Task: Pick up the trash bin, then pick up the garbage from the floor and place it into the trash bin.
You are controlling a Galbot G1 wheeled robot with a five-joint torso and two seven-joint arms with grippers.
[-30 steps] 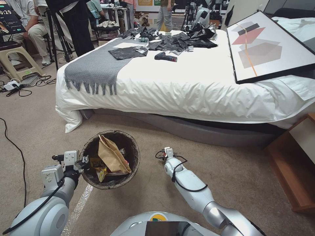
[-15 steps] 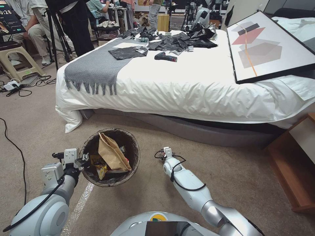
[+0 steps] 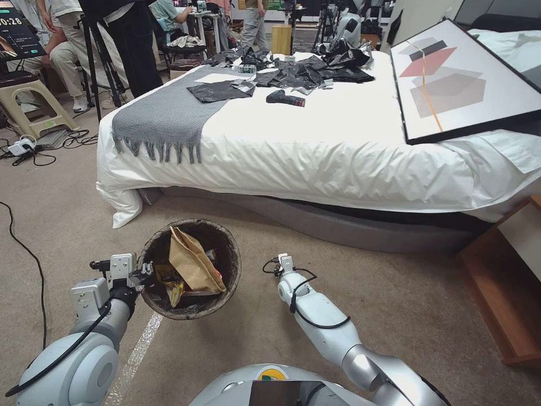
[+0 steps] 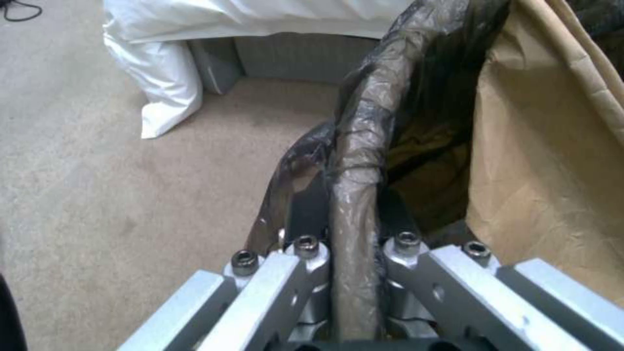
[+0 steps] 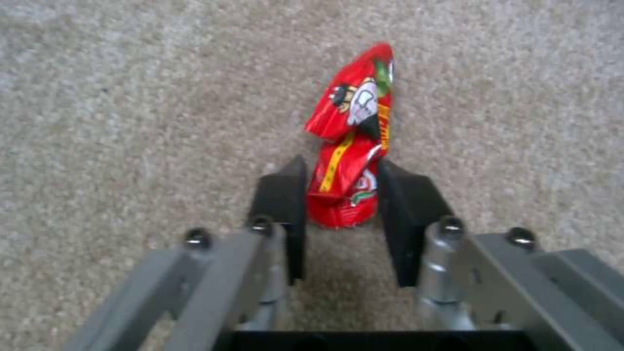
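beige short-pile carpet [image 3: 428,293] covers the floor in front of a bed [image 3: 315,152] dressed in smooth white sheeting with a grey fringed throw across it.

left gripper [image 4: 354,214] is clamped on the rim of the bin [image 3: 191,269], one dark finger inside and one outside the wall, the wrinkled, glossy brown-black liner pinched between them and folded over the edge in a thick rounded band. just past the fingers, inside the round bin, a creased brown paper bag [image 3: 191,265] stands tilted, matte and crumpled, with a shiny yellow packet [image 3: 169,282] beside it, nearer the gripper. in the head view the bin hangs off the end of the left arm, above the carpet, near the bed's corner.

right gripper [image 5: 344,195] is low over the carpet, to the right of the bin and well apart from it. its black wedge-shaped fingers [image 5: 286,195] are closed on a red wrapper [image 5: 351,141], gripping its lower end from both sides. the wrapper is crinkled, glossy foil with white and yellow print, its far end sticking out beyond the fingertips over the carpet.
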